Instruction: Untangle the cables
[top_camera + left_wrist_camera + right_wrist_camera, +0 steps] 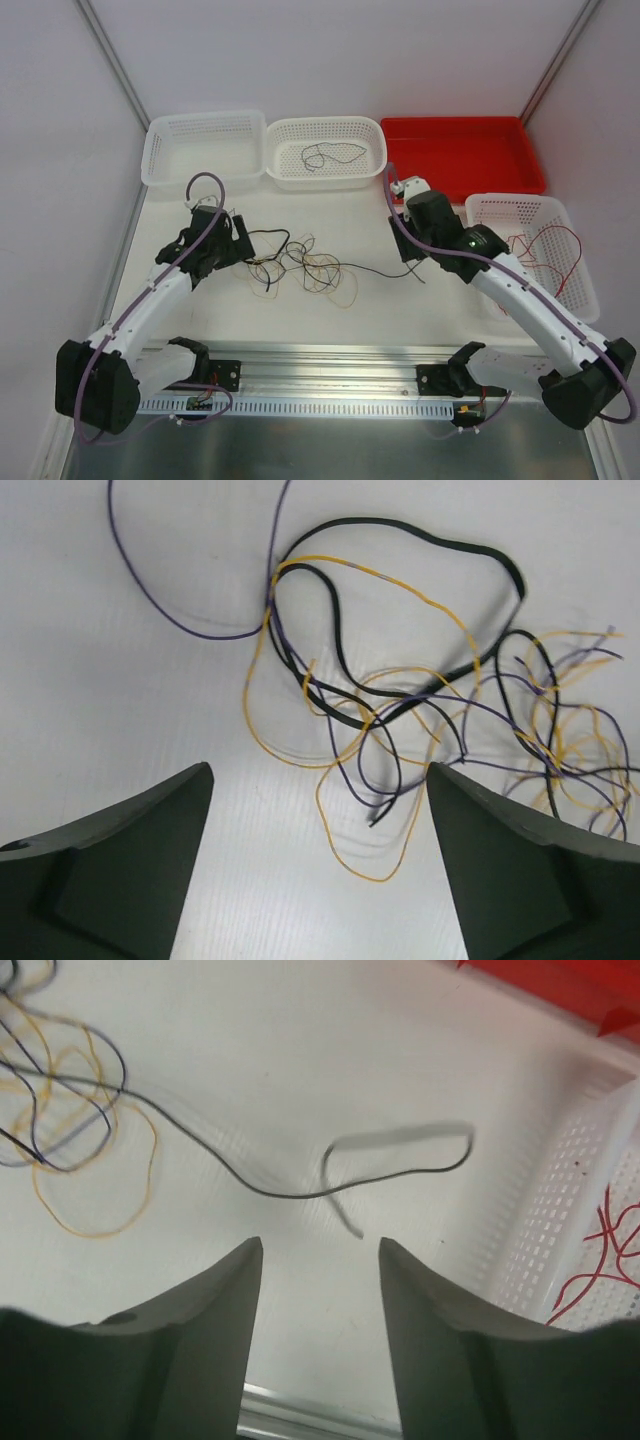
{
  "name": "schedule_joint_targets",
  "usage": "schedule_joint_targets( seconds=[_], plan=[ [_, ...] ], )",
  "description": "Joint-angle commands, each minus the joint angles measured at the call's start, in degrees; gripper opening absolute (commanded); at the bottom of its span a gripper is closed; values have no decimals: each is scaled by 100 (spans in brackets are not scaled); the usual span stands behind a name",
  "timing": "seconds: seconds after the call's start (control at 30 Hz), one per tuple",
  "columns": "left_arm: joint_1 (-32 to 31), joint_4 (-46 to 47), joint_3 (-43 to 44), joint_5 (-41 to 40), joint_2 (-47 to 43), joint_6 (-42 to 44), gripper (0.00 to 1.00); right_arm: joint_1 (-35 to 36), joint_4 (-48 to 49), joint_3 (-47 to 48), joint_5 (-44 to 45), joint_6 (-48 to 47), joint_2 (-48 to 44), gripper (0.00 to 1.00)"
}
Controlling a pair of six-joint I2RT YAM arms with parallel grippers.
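Dark fingers [120, 870] of the left claw [318, 780] stand wide apart with nothing between them but bare table [100, 680] and the lowest loop of a yellow cable [350, 865]. Just beyond their tips lies the tangle of cables [400, 700], black, yellow and purple strands crossing over one another, most of it ahead of the claw's right finger. A purple cable [150, 600] runs out of the knot toward the table's left edge. From above, the tangle [300, 265] sits near the middle of the table, just beside the left claw [243, 245]. The right claw [320, 1250] is also spread and holds nothing; the free end of a black cable [300, 1192] lies just ahead of the gap between its fingers, curling into a small blurred loop, while its other end leads back to the tangle. Along the far edge stand two white baskets, an empty one [160, 165] at the left corner and a second [325, 183] holding a dark cable [325, 155], then a red tray [460, 155]. A third basket [510, 199] at the right edge holds red cables [545, 250].
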Motion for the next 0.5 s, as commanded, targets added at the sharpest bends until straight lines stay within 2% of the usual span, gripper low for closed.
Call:
schedule_joint_targets(
  seconds=[0.0,0.07,0.2,0.37,0.47],
  plan=[
    [-23,-125,-43,874,-516,401,93,-34,-63,-76,-398,360,137,55],
    [-67,-152,-16,1411,-701,472,97,-34,-29,-111,-662,220,225,64],
    [-295,-170,27,1904,-711,324,99,-25,382,-208,-1741,-220,427,66],
    [-1147,-161,369,1651,-123,104,99,-34,612,-191,-2728,-843,1173,66],
    [-1517,-152,694,1519,422,-11,99,-43,796,-199,-2607,-1212,1701,66]
  ],
)
